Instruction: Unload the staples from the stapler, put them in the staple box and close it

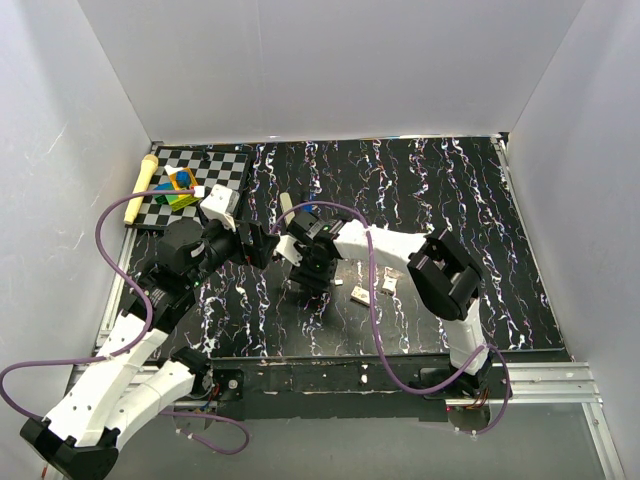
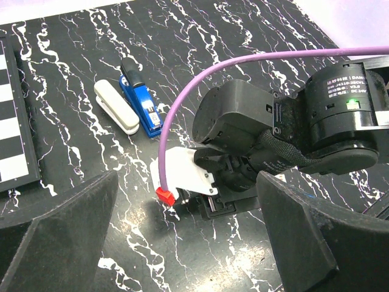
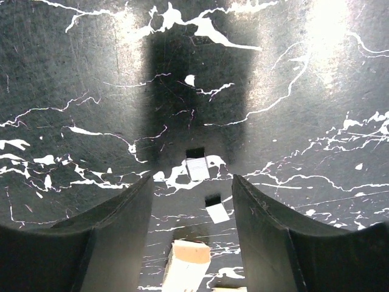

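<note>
A: Though cropped by both lower corners of rt wrist view, can read right gripper (image 3: 191, 179) as spread, clamping nothing btwn its dark matte fingers (image 3: 109, 237).
B: Agreed. Same w/ left gripper (image 2: 187, 176): blunt black wedge fingers (image 2: 61, 231) wide apart at bottom L & R, gripping nothing.
A: Where to find the staples (image 3: 197, 168)?
B: Centre of rt wrist view, on table (image 3: 73, 73) just past fingertip gap. Flat, pale, squarish bits, one above the other, each w/ a dark square patch just above. Too small to tell single from strip.
A: And cream block (image 3: 188, 258), bottom centre?
B: Cut off by frame edge; can't say what.
A: Stapler (image 2: 141, 100)?
B: Upper left of left wrist view: blue body, black end, lying flat beside rounded white bar (image 2: 117, 106); contact unclear. Hard to pick out in top view, black arms crowding centre.
A: Surfaces?
B: Table glossy black, white marble-like veins, fine scratches. Checkerboard (image 2: 15, 121) clipped at left edge. Purple cable (image 2: 200, 79) arcing over right arm's black wrist, mid-frame, hiding table behind.
</note>
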Controlling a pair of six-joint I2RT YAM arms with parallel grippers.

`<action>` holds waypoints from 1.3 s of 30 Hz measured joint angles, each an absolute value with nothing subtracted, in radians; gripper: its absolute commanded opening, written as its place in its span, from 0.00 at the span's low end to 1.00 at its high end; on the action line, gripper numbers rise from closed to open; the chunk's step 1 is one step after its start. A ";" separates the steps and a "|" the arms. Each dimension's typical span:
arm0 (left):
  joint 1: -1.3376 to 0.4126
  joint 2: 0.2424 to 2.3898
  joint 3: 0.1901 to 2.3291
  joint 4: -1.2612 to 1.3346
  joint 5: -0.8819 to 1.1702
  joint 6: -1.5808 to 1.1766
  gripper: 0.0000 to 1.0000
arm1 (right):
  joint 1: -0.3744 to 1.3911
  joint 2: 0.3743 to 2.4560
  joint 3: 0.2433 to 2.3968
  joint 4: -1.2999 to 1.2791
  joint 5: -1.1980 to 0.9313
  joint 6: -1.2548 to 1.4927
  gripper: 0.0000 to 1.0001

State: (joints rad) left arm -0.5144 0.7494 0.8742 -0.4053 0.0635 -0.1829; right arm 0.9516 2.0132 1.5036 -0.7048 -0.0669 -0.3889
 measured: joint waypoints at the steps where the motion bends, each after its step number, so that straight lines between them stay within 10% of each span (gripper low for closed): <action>1: -0.514 0.749 0.874 -0.405 0.064 -0.183 0.98 | 0.950 2.014 1.504 -0.705 -0.067 -0.389 0.60; 39: -0.514 0.751 0.874 -0.388 0.068 -0.183 0.98 | 0.943 2.067 1.551 -0.759 -0.107 -0.349 0.19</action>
State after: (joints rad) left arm -0.5144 0.7509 0.8742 -0.3882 0.0681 -0.1829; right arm 0.9428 2.0666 1.5505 -0.7586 -0.1074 -0.3489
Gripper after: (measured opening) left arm 0.981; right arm 0.221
